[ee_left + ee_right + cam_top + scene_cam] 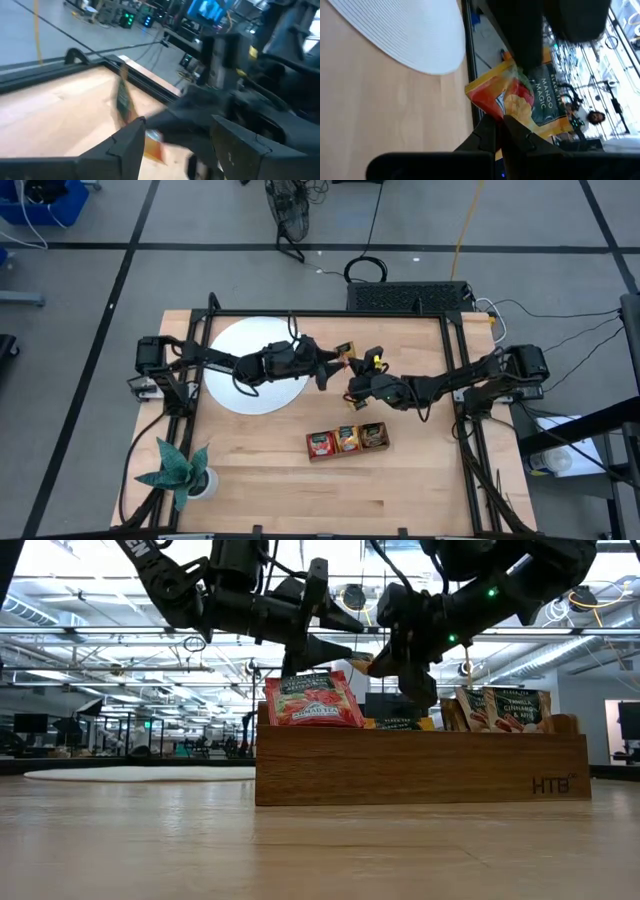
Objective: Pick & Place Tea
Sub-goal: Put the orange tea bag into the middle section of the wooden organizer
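An orange-yellow tea sachet (pixel 520 97) with a mango picture hangs in the air above the table, between the white disc (pixel 240 370) and the wooden tray (pixel 348 452). My right gripper (pixel 501 120) is shut on it, reaching in from the table's right (pixel 352 373). My left gripper (pixel 185 135) comes from the left (pixel 328 367) and is part open, with the same sachet (pixel 122 100) beyond its fingertips, not between them. Red, orange and brown sachets (pixel 312 700) stand upright in the tray's three compartments. My right gripper pinches one edge of the sachet (pixel 512 114) between its two fingers. It comes roughly level from the table's right side. The sachet is lifted clear of the table and sticks out beyond the fingertips toward my left gripper. I cannot tell whether my left gripper touches the sachet.
The tray (pixel 420 765) sits near the table's middle, nearer the front edge than both grippers. A small potted plant (pixel 182 475) stands at the front left corner. A black frame (pixel 330 315) runs along the table's far and side edges.
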### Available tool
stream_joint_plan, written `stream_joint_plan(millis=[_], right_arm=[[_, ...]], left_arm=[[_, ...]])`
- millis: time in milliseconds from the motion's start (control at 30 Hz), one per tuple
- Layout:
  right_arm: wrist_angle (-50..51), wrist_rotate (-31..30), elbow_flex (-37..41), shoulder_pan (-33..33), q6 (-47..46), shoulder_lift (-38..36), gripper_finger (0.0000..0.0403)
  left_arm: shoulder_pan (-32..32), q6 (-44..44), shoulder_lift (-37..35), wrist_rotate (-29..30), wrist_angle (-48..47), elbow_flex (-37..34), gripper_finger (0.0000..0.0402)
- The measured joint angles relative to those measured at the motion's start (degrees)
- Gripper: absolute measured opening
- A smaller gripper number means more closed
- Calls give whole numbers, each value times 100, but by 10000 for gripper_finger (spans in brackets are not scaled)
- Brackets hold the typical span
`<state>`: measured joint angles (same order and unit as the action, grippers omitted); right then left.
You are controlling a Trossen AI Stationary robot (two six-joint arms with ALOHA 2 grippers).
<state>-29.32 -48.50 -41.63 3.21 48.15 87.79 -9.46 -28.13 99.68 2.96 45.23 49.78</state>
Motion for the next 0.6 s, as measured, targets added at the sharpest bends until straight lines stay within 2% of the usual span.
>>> stream_joint_plan(millis=[433,600], right_arm=[[-127,-238,0,104,56,4,0],[-127,-393,0,104,63,4,0]], left_arm=[[-323,-48,-72,59,-260,-7,223],[-320,220,-72,216,-270,-7,223]])
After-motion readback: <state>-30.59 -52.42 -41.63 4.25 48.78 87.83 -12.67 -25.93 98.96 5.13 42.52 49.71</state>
